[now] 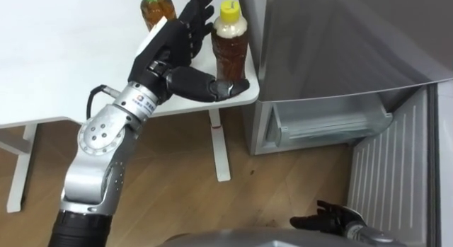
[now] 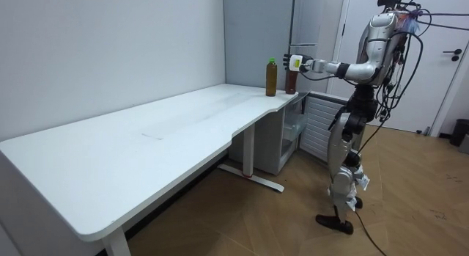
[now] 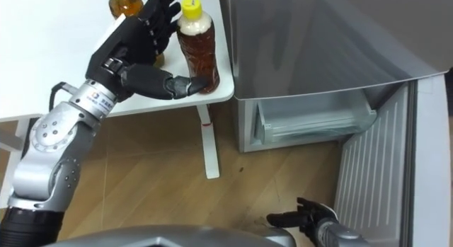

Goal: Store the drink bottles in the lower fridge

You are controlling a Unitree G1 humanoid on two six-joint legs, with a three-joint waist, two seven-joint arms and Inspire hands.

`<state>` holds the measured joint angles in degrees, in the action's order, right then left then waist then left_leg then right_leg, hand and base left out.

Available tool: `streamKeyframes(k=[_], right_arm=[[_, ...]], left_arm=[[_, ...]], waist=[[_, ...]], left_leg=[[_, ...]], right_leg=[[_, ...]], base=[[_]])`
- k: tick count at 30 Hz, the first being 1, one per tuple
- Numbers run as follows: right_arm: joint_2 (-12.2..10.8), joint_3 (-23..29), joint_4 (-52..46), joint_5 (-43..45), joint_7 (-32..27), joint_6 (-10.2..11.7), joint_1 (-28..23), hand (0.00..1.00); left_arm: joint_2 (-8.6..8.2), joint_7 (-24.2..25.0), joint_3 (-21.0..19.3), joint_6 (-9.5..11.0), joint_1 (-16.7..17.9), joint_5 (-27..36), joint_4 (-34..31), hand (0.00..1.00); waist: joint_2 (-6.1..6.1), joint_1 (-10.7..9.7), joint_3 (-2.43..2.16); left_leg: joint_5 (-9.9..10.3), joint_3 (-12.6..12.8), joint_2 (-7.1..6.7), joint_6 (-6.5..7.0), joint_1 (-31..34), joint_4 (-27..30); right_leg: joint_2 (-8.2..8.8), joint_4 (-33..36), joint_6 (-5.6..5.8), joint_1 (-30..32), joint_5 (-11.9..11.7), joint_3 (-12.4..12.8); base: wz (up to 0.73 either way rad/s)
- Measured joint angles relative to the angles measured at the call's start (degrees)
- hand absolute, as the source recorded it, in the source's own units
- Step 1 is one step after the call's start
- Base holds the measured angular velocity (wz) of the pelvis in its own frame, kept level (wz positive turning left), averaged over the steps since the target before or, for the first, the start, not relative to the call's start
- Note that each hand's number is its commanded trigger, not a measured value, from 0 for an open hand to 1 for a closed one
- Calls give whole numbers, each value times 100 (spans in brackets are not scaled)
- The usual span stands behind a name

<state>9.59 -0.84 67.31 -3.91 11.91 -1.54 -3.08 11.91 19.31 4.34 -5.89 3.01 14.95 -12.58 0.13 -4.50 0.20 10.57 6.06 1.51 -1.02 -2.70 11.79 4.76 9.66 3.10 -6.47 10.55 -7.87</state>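
At the desk (image 1: 56,63) corner, my left robot hand (image 1: 173,49) brackets the yellow-capped bottle (image 1: 231,52), fingers straight, not gripping; I'd close squarely round its middle before lifting. Right robot hand (image 1: 329,220) hangs open by the lower fridge (image 1: 329,127).

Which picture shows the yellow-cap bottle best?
The right eye view: the yellow-capped bottle stands close, cap and brown body plain. The left eye view is much alike; in the room view it is tiny, beside the left hand.
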Motion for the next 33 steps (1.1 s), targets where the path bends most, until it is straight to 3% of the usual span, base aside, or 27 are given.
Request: streamKeyframes(k=[5, 21, 23, 26, 33], right_arm=[[1, 102, -102, 0, 3, -107, -37, 0], [1, 120, -120, 1, -51, -222, -26, 0], [-1, 213, -123, 3, -77, -225, -22, 0], [-4, 225, -193, 5, -142, -228, 6, 0], [-34, 218, -221, 6, -312, -224, 18, 0]], left_arm=[[-2, -90, -131, -57, -249, 12, 2, 0], [-3, -288, -196, -161, -289, 11, 91, 0], [5, -292, -196, -192, -339, 9, 277, 0], [6, -276, -193, -293, -353, 4, 326, 0], [13, -235, -182, -306, -499, 56, 453, 0]], waist=[[51, -21, 15], [84, -61, 26], [110, -108, 37], [196, -188, 3], [214, -326, 9]], left_leg=[[0, 38, 2, 0, -6, -3], [1, 119, 12, 0, -93, -33], [4, 120, 11, 5, -53, -30], [3, 134, 11, 6, 23, -11], [3, 180, 8, 5, 14, -19]], right_leg=[[-3, 7, -1, -4, -1, 52], [-12, 4, -1, -42, 0, 134], [-12, 0, 0, -27, 0, 135], [-13, -8, 2, 65, 1, 162], [-13, -67, 2, 58, 1, 231]], base=[[-5], [-1], [0], [-1], [-3]])
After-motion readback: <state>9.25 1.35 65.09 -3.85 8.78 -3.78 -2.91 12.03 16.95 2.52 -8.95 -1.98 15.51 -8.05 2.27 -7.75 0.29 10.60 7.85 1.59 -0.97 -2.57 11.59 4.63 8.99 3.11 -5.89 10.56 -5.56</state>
